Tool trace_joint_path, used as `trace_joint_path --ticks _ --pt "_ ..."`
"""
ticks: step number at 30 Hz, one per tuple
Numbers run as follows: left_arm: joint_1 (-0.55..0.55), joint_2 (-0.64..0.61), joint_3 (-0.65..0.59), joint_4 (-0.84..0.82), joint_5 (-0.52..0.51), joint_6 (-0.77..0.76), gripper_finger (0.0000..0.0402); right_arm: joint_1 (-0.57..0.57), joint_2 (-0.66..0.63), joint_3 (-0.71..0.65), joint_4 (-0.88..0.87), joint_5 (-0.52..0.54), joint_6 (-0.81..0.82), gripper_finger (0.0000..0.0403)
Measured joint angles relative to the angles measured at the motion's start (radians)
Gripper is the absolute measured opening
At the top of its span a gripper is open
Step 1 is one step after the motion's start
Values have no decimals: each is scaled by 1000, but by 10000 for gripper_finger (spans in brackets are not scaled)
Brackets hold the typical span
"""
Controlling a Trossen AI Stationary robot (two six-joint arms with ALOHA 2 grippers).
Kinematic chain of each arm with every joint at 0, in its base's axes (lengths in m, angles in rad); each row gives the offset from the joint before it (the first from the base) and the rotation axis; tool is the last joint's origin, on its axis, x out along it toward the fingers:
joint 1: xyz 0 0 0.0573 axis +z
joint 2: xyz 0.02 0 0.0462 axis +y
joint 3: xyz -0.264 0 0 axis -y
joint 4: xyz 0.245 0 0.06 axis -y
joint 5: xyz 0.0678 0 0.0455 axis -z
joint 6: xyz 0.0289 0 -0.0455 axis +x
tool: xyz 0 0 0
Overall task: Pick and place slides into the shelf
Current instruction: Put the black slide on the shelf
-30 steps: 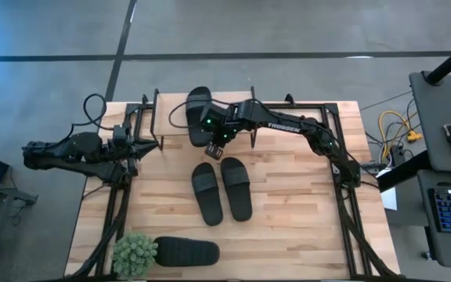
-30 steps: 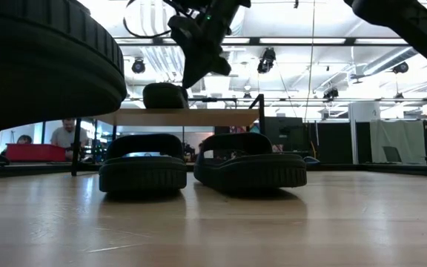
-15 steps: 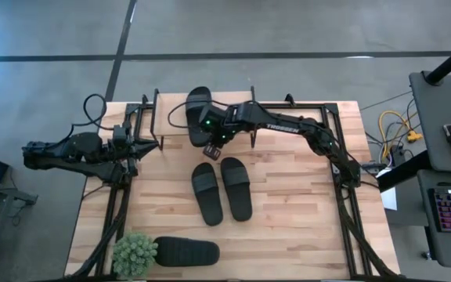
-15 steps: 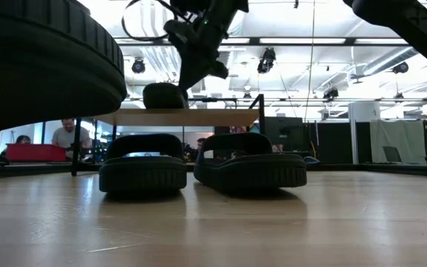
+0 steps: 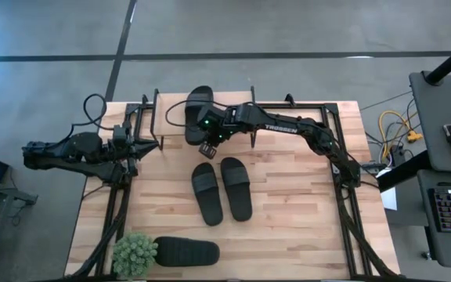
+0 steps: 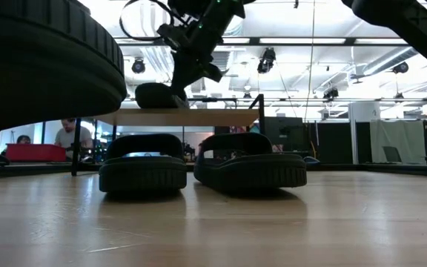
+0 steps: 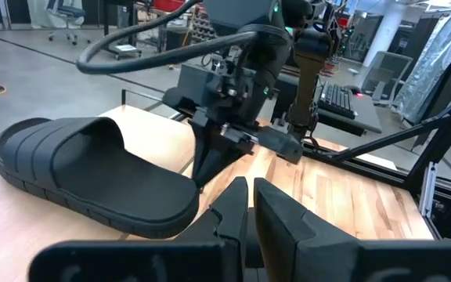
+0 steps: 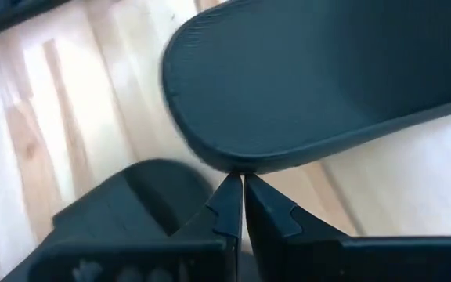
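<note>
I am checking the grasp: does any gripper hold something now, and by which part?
The right gripper is shut and holds nothing; its fingertips only touch one end of the slide on the shelf. The left gripper is shut and holds nothing.

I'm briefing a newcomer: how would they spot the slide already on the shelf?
Find the shelf at the table's far edge. The slide lies on its top board, with the right gripper at its near end. The other three slides rest on the tabletop.
</note>
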Motion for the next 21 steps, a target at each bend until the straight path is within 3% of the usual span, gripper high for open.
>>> trace_joint_path --ticks 3,13,16,21 --pt "0 0 0 0 0 -1 10 -5 0 0 0 56 0 9" --pt "0 1 0 -1 0 -2 10 -15 -6 0 -50 66 14 9" --pt "0 1 0 -2 0 -2 10 -11 -16 3 -131 20 38 9" --pt "0 0 0 -4 0 1 10 11 -15 5 -133 -162 48 9"
